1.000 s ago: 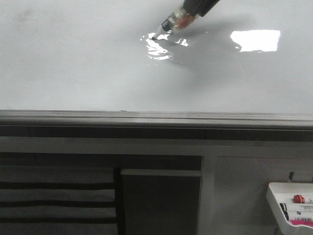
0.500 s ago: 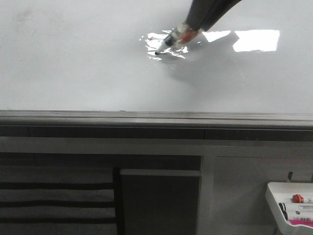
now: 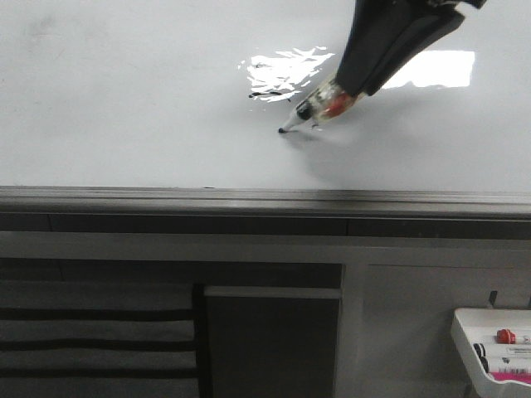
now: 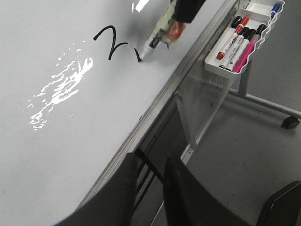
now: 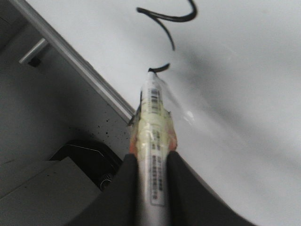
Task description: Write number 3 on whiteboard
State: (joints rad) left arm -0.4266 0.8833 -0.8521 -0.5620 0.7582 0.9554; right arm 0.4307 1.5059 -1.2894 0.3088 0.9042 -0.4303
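The whiteboard (image 3: 124,124) is glossy white with a grey rim. My right gripper (image 3: 353,83) is shut on a marker (image 3: 322,106) whose tip touches the board. In the right wrist view the gripper (image 5: 150,157) holds the marker (image 5: 153,122) just short of a small fresh stroke. The number 3 (image 4: 110,40) shows as a short arc and a slanted line with a small hook at the marker tip; it also shows in the right wrist view (image 5: 167,19). My left gripper (image 4: 150,157) hangs off the board's edge, slightly open and empty.
A white marker tray (image 4: 244,37) with several markers hangs off the board's frame; it also shows in the front view (image 3: 494,340). The grey rim (image 3: 265,199) runs along the near edge. A caster (image 4: 289,123) and a black object (image 4: 282,207) are on the floor.
My right gripper has drawn the marker toward the board's near edge and to the right, leaving more black stroke behind it. The left arm has not moved.
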